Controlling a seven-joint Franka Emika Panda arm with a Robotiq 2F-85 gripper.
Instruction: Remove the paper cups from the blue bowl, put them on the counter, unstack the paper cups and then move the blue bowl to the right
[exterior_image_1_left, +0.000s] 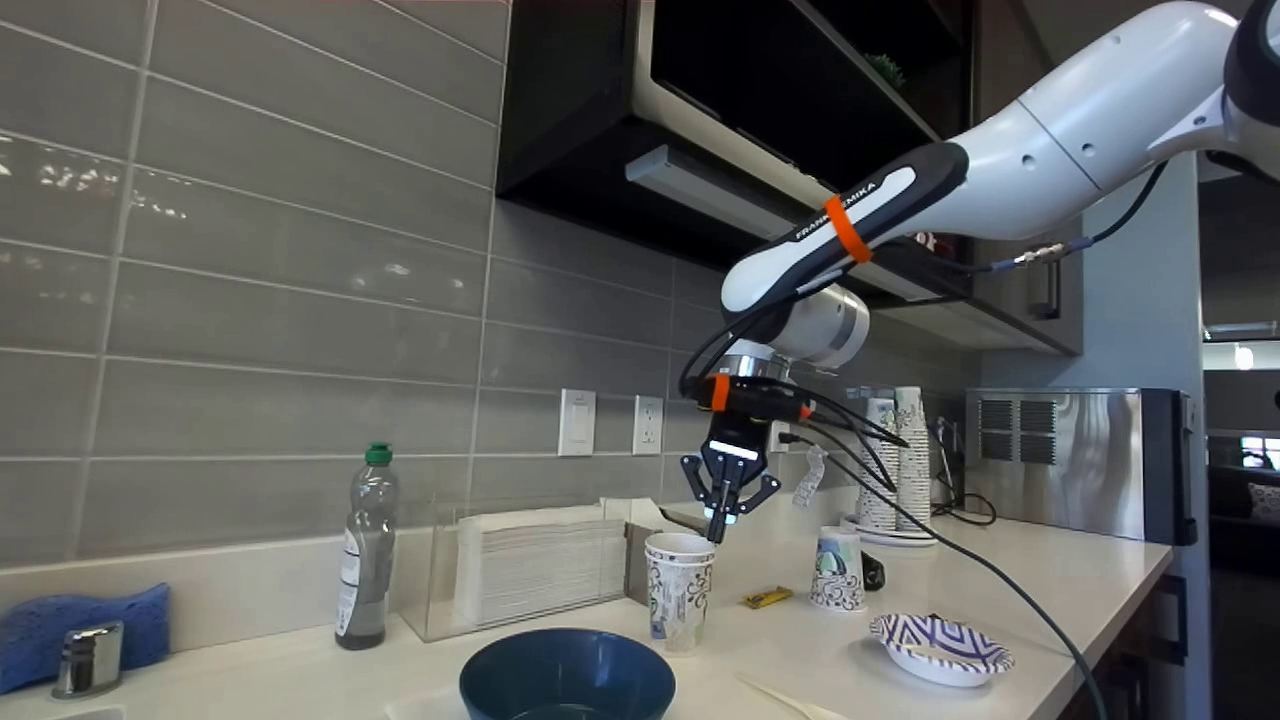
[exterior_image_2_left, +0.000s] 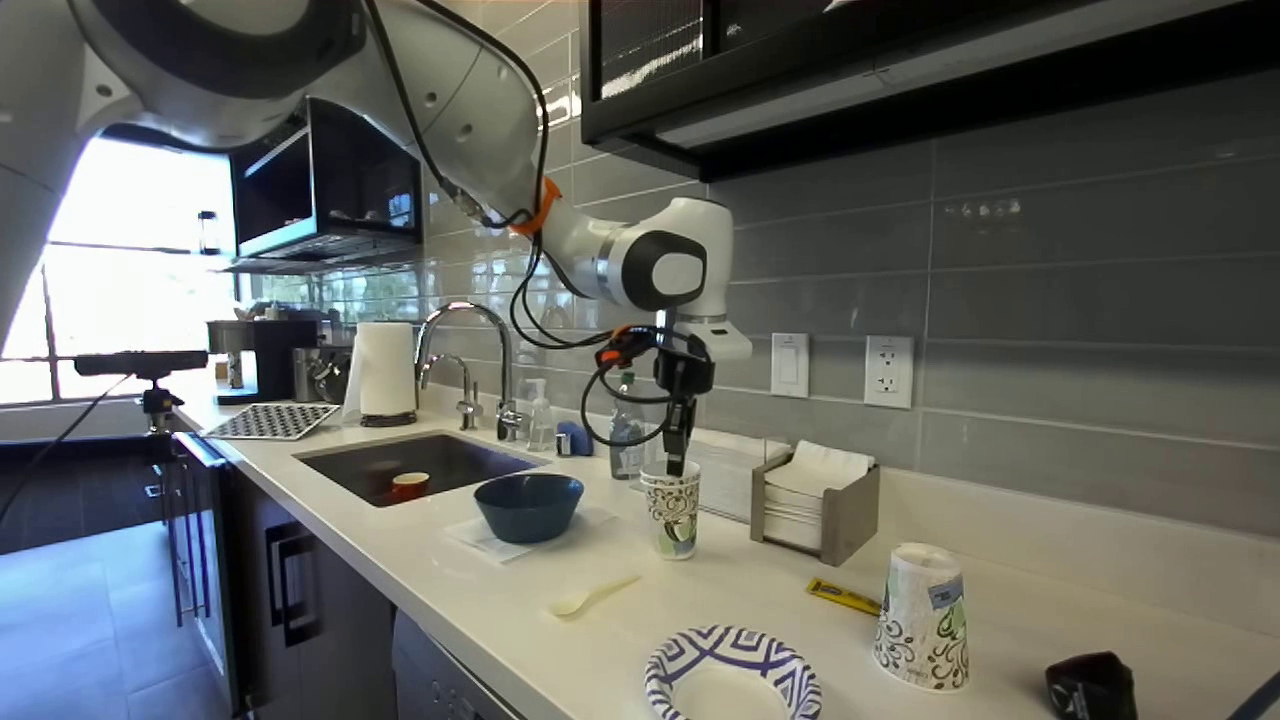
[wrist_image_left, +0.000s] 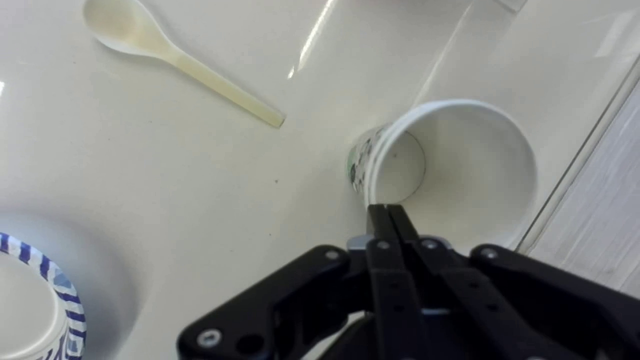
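Note:
A stack of patterned paper cups (exterior_image_1_left: 680, 595) stands upright, mouth up, at counter level beside the napkin holders; it also shows in an exterior view (exterior_image_2_left: 672, 520). In the wrist view the paper cups (wrist_image_left: 480, 150) show two close rims. The blue bowl (exterior_image_1_left: 570, 665) lies apart from them on the sink side, on a napkin, and also shows in an exterior view (exterior_image_2_left: 528, 508). It is out of the wrist view. My gripper (wrist_image_left: 385, 206) points down with its fingers nearly together at the cups' rim. The fingers hide the pinched stretch of rim. The counter (exterior_image_2_left: 640, 630) is white.
A white spoon (exterior_image_2_left: 595, 597), a blue-patterned plate (exterior_image_2_left: 735, 640), a yellow packet (exterior_image_2_left: 842, 596) and an upside-down cup (exterior_image_2_left: 922, 620) lie on the counter. A napkin holder (exterior_image_2_left: 840, 515) and soap bottle (exterior_image_1_left: 366, 560) stand by the wall. The sink (exterior_image_2_left: 420, 465) is beyond the bowl.

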